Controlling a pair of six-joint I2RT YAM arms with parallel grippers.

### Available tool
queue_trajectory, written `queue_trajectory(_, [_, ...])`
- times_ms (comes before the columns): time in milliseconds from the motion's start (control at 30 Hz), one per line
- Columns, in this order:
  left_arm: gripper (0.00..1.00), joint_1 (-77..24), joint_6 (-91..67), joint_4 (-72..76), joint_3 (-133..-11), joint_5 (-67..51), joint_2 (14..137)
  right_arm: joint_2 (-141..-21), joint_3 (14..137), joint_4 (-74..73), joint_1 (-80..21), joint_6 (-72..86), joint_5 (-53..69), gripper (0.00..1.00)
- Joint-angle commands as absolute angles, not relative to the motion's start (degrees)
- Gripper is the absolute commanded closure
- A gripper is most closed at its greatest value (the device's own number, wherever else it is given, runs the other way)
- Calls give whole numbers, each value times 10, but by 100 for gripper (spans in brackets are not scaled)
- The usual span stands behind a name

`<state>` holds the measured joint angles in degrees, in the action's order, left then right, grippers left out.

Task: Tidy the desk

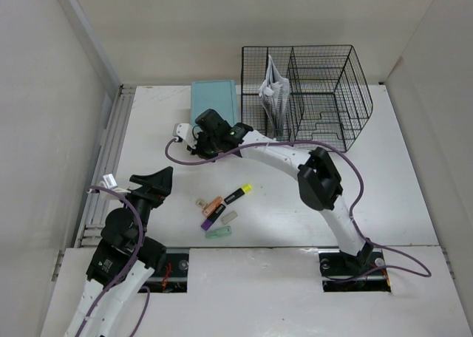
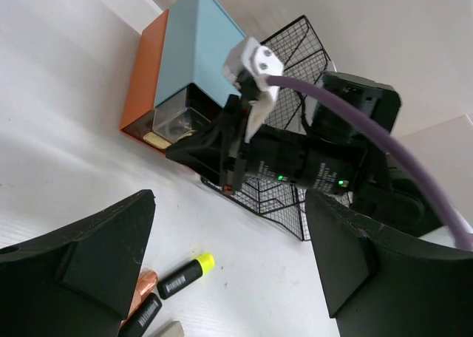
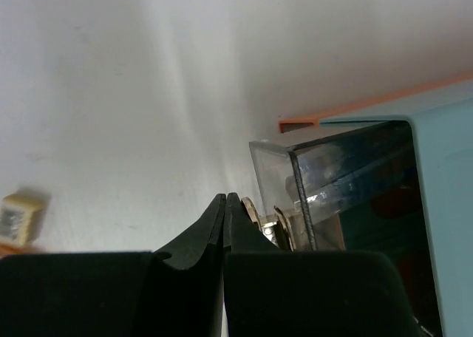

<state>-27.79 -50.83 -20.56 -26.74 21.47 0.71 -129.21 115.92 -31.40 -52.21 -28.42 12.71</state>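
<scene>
The white desk [image 1: 399,189] carries a loose group of things near its front middle: a yellow-capped black highlighter [image 1: 237,194], an orange one [image 1: 212,205], a purple one [image 1: 212,219], a pale eraser [image 1: 230,216] and a green piece [image 1: 219,232]. My right gripper [image 1: 205,124] reaches across to the front of the teal-topped drawer box [image 1: 215,100]. In the right wrist view it [image 3: 225,199] is shut, its tips just left of the clear drawer [image 3: 332,174] and its gold ring handle [image 3: 255,211]. My left gripper [image 1: 157,182] is open and empty, left of the highlighters [image 2: 185,276].
A black wire-mesh rack [image 1: 318,93] holding folded papers [image 1: 272,93] stands at the back right, next to the drawer box. A ribbed metal rail [image 1: 103,167] runs along the desk's left edge. Pale walls surround the desk. The right arm's purple cable [image 1: 355,182] loops over the middle.
</scene>
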Motion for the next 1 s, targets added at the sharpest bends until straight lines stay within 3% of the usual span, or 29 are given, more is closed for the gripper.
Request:
queue_trajectory(0, [19, -281, -504, -180, -272, 209, 0, -1314, 1192, -270, -521, -265, 35, 100])
queue_trajectory(467, [22, -281, -504, -164, -261, 199, 5, -1303, 1141, -171, -516, -230, -110, 100])
queue_trajectory(567, [22, -281, -504, -164, -261, 199, 5, -1281, 1134, -196, -516, -242, -43, 100])
queue_trajectory(633, [23, -281, -504, -158, -256, 193, 5, -1260, 1128, -258, -516, -268, 105, 98])
queue_trajectory(700, [27, -281, -509, -142, -251, 182, 18, -1207, 1108, -284, -516, -301, 175, 83])
queue_trajectory(733, [29, -281, -509, -135, -250, 177, 18, -1183, 1096, -284, -516, -301, 167, 70])
queue_trajectory(767, [32, -281, -509, -119, -244, 166, 34, -1126, 1063, -270, -516, -293, 80, 38])
queue_trajectory(800, [32, -281, -509, -108, -244, 161, 34, -1095, 1040, -245, -516, -293, 79, 15])
queue_trajectory(833, [37, -281, -509, -96, -238, 156, 50, -1063, 1015, -219, -516, -299, -33, 1])
queue_trajectory(933, [48, -281, -509, -22, -210, 122, 93, -951, 911, -81, -508, -353, -183, 0])
queue_trajectory(967, [56, -281, -519, 7, -199, 109, 109, -934, 911, -75, -487, -353, -172, 0])
